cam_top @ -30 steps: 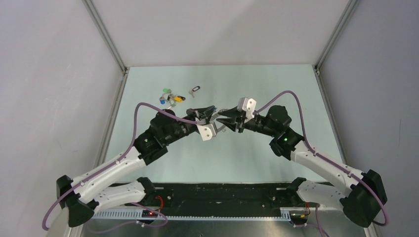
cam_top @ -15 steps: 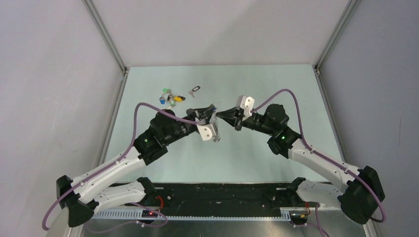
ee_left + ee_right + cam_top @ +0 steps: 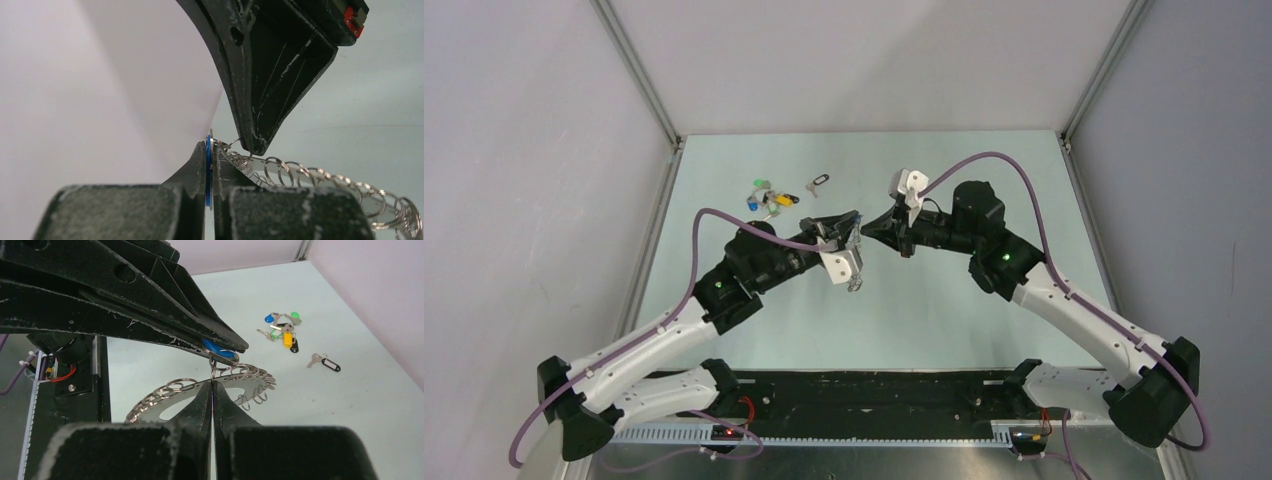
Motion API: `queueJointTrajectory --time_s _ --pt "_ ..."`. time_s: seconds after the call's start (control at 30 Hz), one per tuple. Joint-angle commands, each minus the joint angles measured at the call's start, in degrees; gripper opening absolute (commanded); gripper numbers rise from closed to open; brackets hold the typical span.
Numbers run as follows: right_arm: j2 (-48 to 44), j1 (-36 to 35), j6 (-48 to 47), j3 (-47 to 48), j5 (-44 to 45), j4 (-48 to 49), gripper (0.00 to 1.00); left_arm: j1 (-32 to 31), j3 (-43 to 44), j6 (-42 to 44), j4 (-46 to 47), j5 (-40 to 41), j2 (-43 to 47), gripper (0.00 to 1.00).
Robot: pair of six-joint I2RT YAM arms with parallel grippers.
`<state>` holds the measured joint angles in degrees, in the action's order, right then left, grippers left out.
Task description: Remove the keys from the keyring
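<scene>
Keyring [image 3: 160,410], a flat silver hoop fringed with small split rings, hangs above the bench [image 3: 380,405] from the point where the two sets of jaws meet tip to tip. The left gripper [image 3: 236,349] has its jaws clenched on a blue-capped key [image 3: 219,351]. Just beneath them, the right gripper [image 3: 212,385] has its jaws pinched together on the split ring [image 3: 214,371] dangling from that key. Loose coloured keys [image 3: 282,330] lie well beyond both jaws.
</scene>
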<state>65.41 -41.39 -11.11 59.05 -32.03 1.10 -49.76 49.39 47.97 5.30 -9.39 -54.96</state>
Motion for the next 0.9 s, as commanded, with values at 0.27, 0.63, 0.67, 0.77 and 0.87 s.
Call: queueJointTrajectory --time_s 0.27,0.63,0.67,0.77,0.87 --pt "3.9 -0.8 -1.2 8.4 0.4 -8.3 0.00 -0.2 0.5 -0.8 1.9 -2.2 0.5 0.00" --pt "4.6 -2.6 -4.1 9.7 2.7 -8.9 0.00 -0.2 0.7 -1.1 1.5 -3.1 -0.3 0.00" --pt "4.5 -2.7 -4.5 9.7 2.9 -9.2 0.00 -0.2 0.7 -1.3 1.5 -3.1 -0.3 0.00" --pt "4.0 -3.8 -6.7 9.6 3.4 -9.6 0.00 -0.2 1.0 -2.2 1.3 -3.4 -0.7 0.00" --pt "1.7 -4.5 -8.4 7.7 4.4 -7.0 0.00 -0.2 2.1 -5.4 1.2 -2.8 -1.0 0.00"
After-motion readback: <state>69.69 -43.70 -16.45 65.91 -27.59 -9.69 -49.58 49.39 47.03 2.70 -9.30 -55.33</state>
